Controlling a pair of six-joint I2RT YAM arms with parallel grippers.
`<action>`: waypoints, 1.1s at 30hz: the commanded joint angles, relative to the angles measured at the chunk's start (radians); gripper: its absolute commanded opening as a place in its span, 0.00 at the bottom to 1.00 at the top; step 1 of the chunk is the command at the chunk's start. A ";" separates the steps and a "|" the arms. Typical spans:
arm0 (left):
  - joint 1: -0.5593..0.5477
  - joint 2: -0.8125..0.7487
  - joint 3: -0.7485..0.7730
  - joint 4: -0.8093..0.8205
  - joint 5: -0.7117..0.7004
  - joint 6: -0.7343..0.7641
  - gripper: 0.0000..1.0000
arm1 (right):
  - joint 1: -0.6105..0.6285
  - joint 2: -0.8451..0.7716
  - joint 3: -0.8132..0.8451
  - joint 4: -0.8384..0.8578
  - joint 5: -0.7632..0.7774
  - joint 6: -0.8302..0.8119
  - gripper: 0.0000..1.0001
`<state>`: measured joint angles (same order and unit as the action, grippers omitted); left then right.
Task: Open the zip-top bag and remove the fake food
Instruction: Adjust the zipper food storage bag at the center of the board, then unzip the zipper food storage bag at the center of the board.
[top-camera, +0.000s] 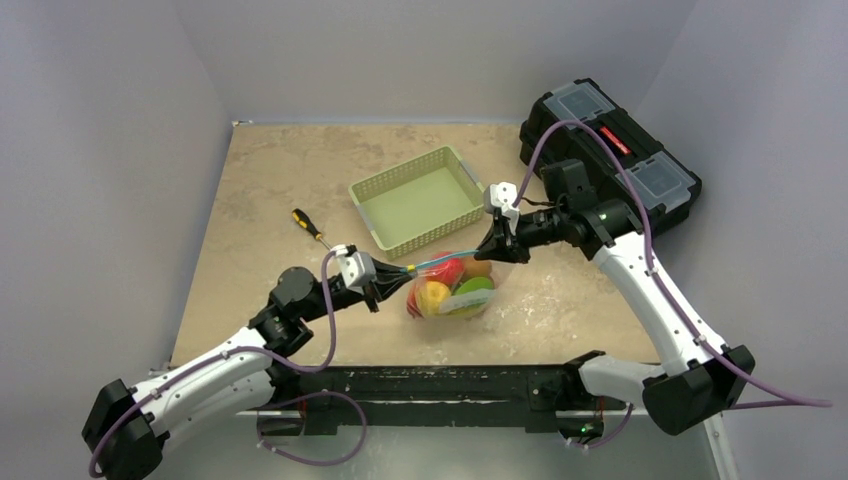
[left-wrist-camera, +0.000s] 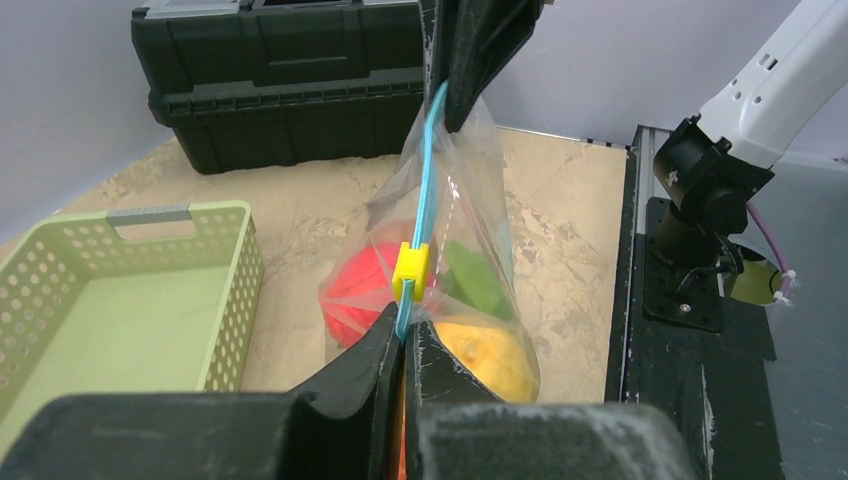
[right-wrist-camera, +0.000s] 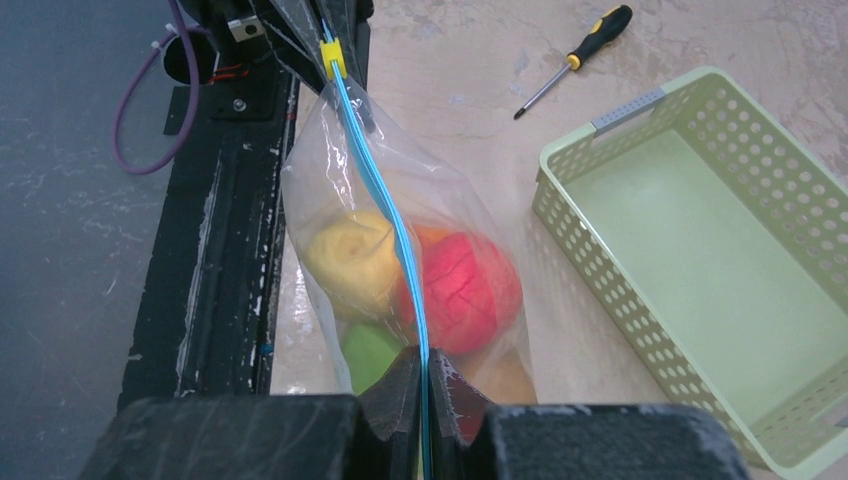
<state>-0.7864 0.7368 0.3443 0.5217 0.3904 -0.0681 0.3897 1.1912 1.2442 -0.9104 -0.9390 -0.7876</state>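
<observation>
Left wrist view has the zip-top bag (left-wrist-camera: 470, 190) strung by its light-blue zipper strip (left-wrist-camera: 428, 170) between both grippers, just to the right of the green basket (left-wrist-camera: 120, 300), its belly hanging low over the table (left-wrist-camera: 570, 230). Left gripper (left-wrist-camera: 402, 345) is pinched tight on one end of the strip; right gripper (right-wrist-camera: 428, 368) is clamped on the other end.

One yellow slider (left-wrist-camera: 410, 268) sits just beside the left fingertips. The step looks best done by holding the strip taut, pinning one end, and running the slider straight along toward the right gripper without twisting the plastic.

Counted: one bag; at least four pieces of fake food (right-wrist-camera: 460, 285), red, yellow, green and orange; one basket; one screwdriver (right-wrist-camera: 575, 60); one black toolbox (top-camera: 610, 150).
</observation>
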 joint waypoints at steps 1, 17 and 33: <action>0.000 0.001 0.112 -0.106 0.024 0.002 0.00 | 0.010 0.017 0.019 -0.044 -0.011 -0.061 0.20; -0.019 0.132 0.323 -0.325 0.064 -0.004 0.00 | 0.259 0.234 0.321 -0.101 -0.057 0.019 0.57; -0.024 0.130 0.328 -0.361 0.020 -0.009 0.00 | 0.330 0.247 0.332 -0.044 0.040 0.091 0.19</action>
<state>-0.8066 0.8734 0.6331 0.1390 0.4297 -0.0685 0.7155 1.4631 1.5391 -0.9764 -0.9058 -0.7227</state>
